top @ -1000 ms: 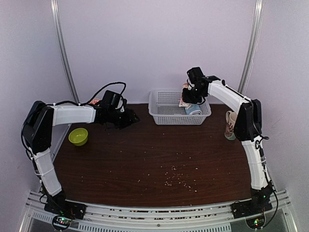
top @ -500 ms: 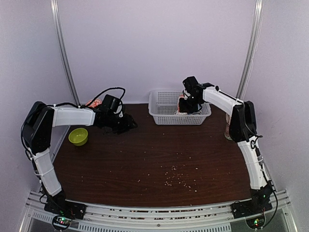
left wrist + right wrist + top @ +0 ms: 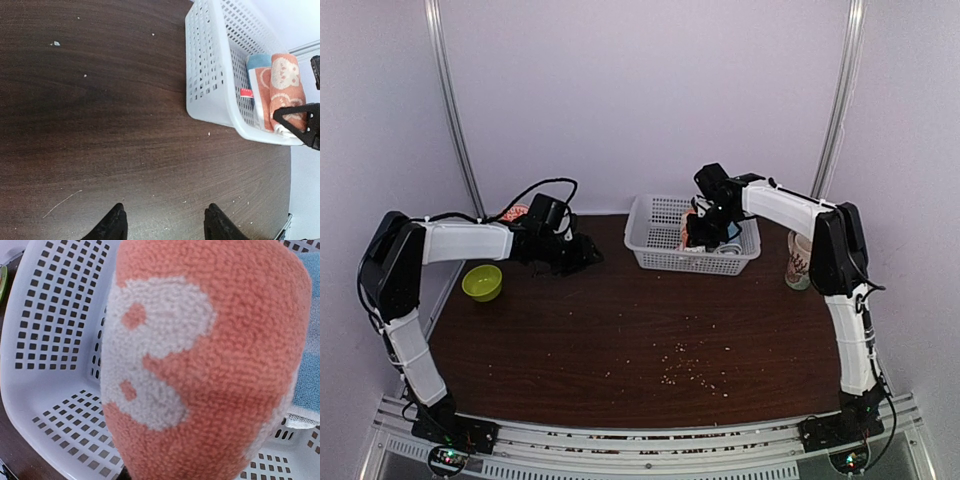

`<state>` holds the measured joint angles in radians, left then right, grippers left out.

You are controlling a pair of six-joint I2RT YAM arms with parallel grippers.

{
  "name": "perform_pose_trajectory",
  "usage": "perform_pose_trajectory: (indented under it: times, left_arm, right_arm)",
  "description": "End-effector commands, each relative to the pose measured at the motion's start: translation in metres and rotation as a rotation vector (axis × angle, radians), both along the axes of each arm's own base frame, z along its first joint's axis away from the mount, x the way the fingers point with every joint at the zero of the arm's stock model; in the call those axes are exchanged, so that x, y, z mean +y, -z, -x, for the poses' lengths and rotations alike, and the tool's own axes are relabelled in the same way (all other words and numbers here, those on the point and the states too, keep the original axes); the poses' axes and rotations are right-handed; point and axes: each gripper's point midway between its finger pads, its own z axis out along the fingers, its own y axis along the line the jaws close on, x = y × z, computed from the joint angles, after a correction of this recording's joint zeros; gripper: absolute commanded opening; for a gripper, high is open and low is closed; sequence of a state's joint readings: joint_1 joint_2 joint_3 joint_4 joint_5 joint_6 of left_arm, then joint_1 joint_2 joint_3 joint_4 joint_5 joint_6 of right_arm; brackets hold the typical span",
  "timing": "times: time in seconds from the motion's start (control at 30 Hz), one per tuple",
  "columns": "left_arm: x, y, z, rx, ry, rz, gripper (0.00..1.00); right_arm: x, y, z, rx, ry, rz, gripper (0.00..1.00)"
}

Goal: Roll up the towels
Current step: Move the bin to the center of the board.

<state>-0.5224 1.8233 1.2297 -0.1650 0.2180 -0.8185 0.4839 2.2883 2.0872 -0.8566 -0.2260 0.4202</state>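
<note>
Towel inside basket walls

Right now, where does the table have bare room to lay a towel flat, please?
The widest bare stretch of table lies on the near side of the basket, between green bowl and cup; crumbs dot its near half. The basket is about half empty: the right gripper holds the orange towel beside the blue towel.

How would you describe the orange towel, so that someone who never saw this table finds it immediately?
Look at the dark wooden table, then at the white perforated basket near its far edge. Inside is a rolled orange-red towel with white swirls, gripped by the right hand; its neighbour is a light blue towel.
</note>
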Motion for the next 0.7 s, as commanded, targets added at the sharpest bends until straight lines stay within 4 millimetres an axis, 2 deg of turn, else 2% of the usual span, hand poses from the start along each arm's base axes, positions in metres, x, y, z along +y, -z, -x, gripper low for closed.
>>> perform_pose_trajectory:
  times: [0.0, 0.17, 0.23, 0.3, 0.4, 0.47, 0.57, 0.67]
  left_arm:
    - [0.008, -0.020, 0.004, -0.041, -0.010, 0.014, 0.54]
    - [0.017, -0.022, 0.016, -0.043, -0.024, 0.017, 0.54]
    - [0.021, -0.024, 0.021, -0.047, -0.030, 0.016, 0.54]
    - [0.025, -0.024, 0.024, -0.050, -0.036, 0.013, 0.54]
    - [0.027, -0.022, 0.028, -0.048, -0.040, 0.008, 0.54]
    - [0.027, -0.021, 0.029, -0.044, -0.037, 0.012, 0.54]
    - [0.025, -0.020, 0.031, -0.039, -0.034, 0.026, 0.53]
    - [0.023, -0.022, 0.030, -0.040, -0.033, 0.044, 0.53]
  right_arm:
    - [0.017, -0.019, 0.036, 0.011, -0.056, -0.035, 0.00]
    - [0.015, -0.007, 0.077, 0.059, -0.059, -0.045, 0.00]
    - [0.013, -0.008, 0.091, 0.062, -0.056, -0.061, 0.00]
    - [0.008, -0.011, 0.096, 0.052, -0.037, -0.067, 0.00]
    - [-0.005, -0.022, 0.088, 0.021, 0.050, -0.079, 0.00]
    - [-0.005, -0.033, 0.078, -0.008, 0.096, -0.140, 0.00]
    - [0.011, -0.047, 0.067, -0.032, 0.088, -0.240, 0.00]
    - [0.020, -0.038, 0.063, 0.019, 0.065, -0.246, 0.00]
